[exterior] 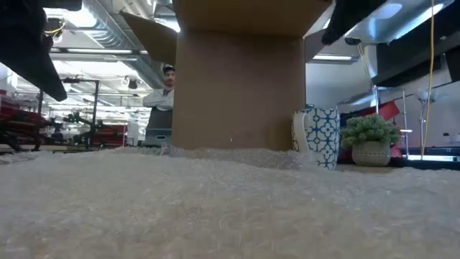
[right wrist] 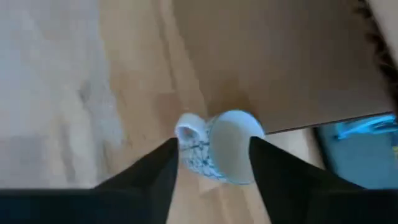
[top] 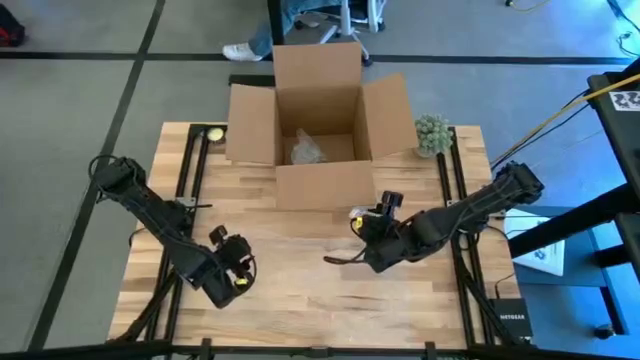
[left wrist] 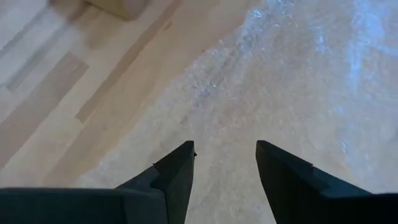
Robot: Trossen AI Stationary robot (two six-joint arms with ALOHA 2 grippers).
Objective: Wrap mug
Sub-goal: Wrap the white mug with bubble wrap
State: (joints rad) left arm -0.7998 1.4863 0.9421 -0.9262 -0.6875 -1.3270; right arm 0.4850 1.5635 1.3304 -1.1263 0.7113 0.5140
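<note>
Two dark arms reached inward over the wooden table (top: pixel 300 310). Right gripper (right wrist: pixel 211 163): fingers spread, above but not yet around the white mug with blue pattern (right wrist: pixel 221 149), which stood upright beside the open cardboard box (top: pixel 320 120) (potted plant (exterior: pixel 371 140) nearby). Left gripper (left wrist: pixel 225 163): fingers parted, empty, hovering low over the clear bubble-wrap sheet (left wrist: pixel 280 81).

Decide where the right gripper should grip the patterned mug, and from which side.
Grip the mug across its round body, from above: it stands upright with its mouth open. The right gripper is still clear of it, fingers open. Probably avoid the handle, which juts sideways.
</note>
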